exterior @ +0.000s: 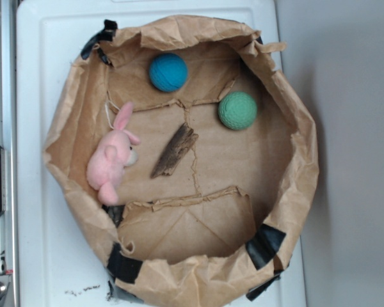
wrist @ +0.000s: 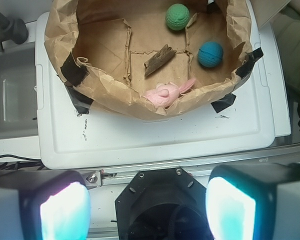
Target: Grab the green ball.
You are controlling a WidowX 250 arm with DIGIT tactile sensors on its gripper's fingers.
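Container: brown paper bag [exterior: 294, 192], sides rolled down into a shallow tub and taped with black strips, likely so the contents stay corralled yet reachable from above; it sits on a white tabletop [exterior: 45, 256].
Green ball: [exterior: 237, 110] resting on the bag floor, close to the bag wall, apart from all other items.
Blue ball: [exterior: 168, 71] on the bag floor, near the wall, well apart from the green ball.
Pink plush rabbit: [exterior: 112, 157] lying against the bag wall, opposite the green ball.
Bark piece: [exterior: 173, 151] mid-floor of the bag.
Gripper: [wrist: 147, 202] outside the bag, well short of it; fingers [wrist: 65, 212] spread wide, holding nothing, presumably ready for approach.
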